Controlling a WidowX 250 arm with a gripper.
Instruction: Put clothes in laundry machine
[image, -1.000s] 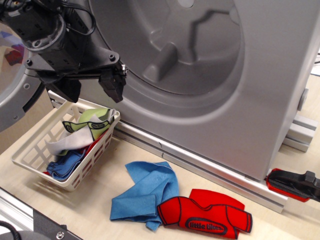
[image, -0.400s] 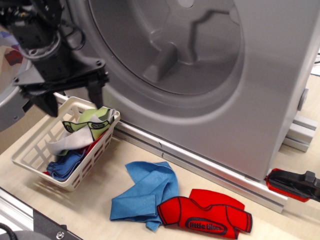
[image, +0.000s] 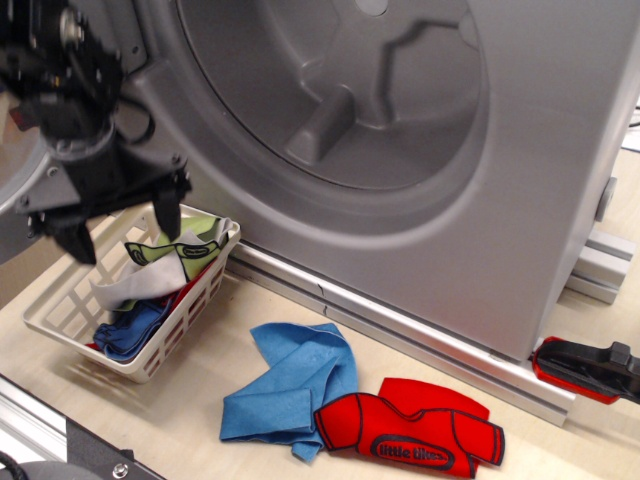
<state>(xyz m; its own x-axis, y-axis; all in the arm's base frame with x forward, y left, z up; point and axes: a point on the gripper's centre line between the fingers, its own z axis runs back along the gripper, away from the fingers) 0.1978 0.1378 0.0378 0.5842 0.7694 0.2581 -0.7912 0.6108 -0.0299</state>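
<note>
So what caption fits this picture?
Open gripper hovers over the basket of doll clothes beside the laundry machine.

My arm (image: 70, 90) runs off the top and left edges, so its upper part is out of sight, and it hides the basket's (image: 60, 325) far corner. The laundry machine (image: 500, 200) is cut by the top and right edges. The blue piece (image: 125, 330) in the basket lies mostly under the white and lime-green shirt (image: 170, 255). A black and red object (image: 590, 368) leaves the right edge.

Grey laundry machine (image: 520, 200), drum open; blue cloth (image: 290, 385) and red shirt (image: 420, 435) crumpled on table before it.
</note>
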